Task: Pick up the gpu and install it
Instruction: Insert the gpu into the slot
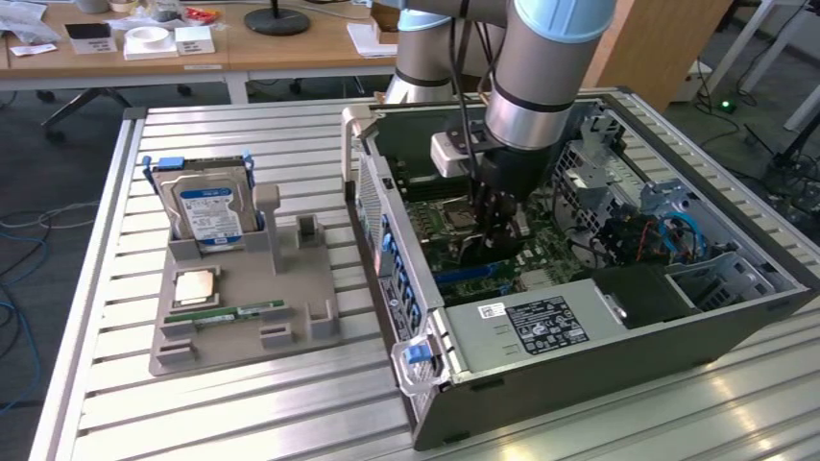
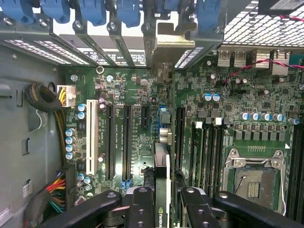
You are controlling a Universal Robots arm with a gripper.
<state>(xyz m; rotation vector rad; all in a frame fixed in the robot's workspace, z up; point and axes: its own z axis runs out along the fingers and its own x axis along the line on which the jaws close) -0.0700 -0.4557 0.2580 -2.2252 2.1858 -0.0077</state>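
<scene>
The gpu shows edge-on in the wrist view as a thin dark card with a logo near my fingers. My gripper is shut on it, one finger on each flat side. The card stands upright over the green motherboard, in line with a long black slot, and its silvery bracket end reaches toward the rear slot openings under the blue clips. In the exterior view my gripper is deep inside the open computer case, with the dark card below it just over the board.
Beside the card lie black expansion slots, a white slot and the CPU socket. A power supply fills the case's near end. At the exterior view's left, a grey fixture holds a hard drive, a processor and a memory stick.
</scene>
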